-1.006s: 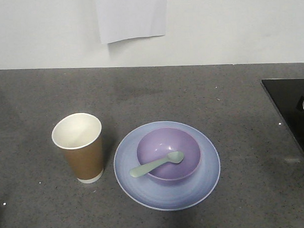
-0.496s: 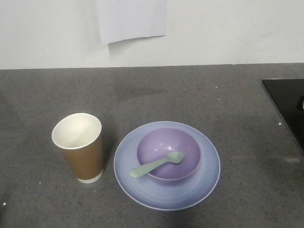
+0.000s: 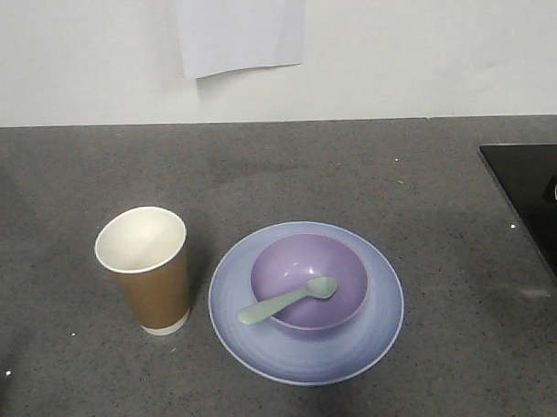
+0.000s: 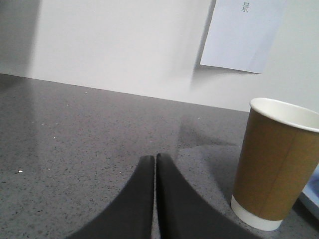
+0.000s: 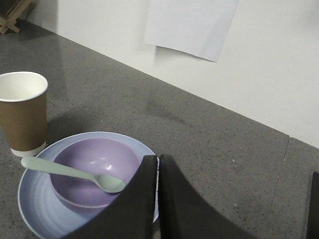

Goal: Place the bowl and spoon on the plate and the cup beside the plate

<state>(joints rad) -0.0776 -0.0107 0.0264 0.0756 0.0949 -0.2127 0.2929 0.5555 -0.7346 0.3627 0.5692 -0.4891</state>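
Left gripper (image 4: 155,162) fingers clenched, empty, low over bench (image 3: 350,169), cup (image 4: 276,164) just beside. Right gripper (image 5: 158,162) fingers clenched, empty, high up, well right of plate (image 3: 375,338). Bowl (image 3: 335,261) on plate, spoon (image 3: 286,302) across bowl, cup upright left of plate.

So the surface is a dark grey speckled countertop (image 3: 369,178) running across the whole front view, butting up against a white wall at the top of the frame. Sitting directly on it: a brown paper cup (image 3: 145,268), upright, lower left of centre, and a pale blue plate (image 3: 306,354) just beside it, lower centre. A black flat panel (image 3: 525,186) lies at the right edge of the frame.
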